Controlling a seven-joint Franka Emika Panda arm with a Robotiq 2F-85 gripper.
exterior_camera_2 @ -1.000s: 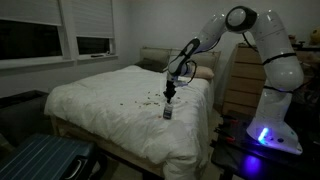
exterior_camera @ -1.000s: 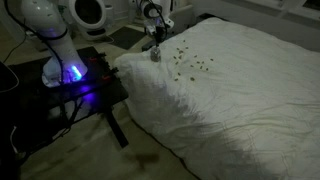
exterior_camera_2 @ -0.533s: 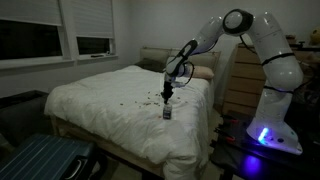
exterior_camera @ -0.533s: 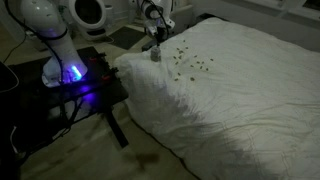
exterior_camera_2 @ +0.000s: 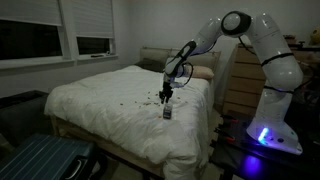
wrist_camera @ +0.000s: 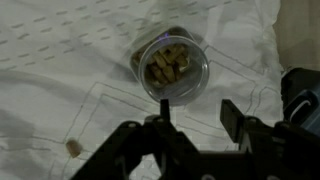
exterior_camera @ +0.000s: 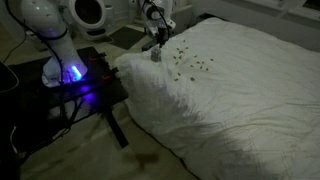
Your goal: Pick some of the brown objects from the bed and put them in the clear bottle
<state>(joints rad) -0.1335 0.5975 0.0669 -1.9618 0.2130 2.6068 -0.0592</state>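
Clear bottle point(wrist_camera: 172, 68) just below end effector point(wrist_camera: 196, 120)

A black bench point(exterior_camera: 100, 88) stands at the left on the tan floor point(exterior_camera: 100, 158). In an exterior view, dark windows point(exterior_camera_2: 30, 40) fill the far-left wall, a wooden dresser point(exterior_camera_2: 237, 85) stands far right, and a blue ribbed case point(exterior_camera_2: 45, 160) lies near left.

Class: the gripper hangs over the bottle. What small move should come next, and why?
Probably move the gripper toward the loose brown objects on the bed: its jaws stand apart, empty, above the clear bottle, which already holds some.
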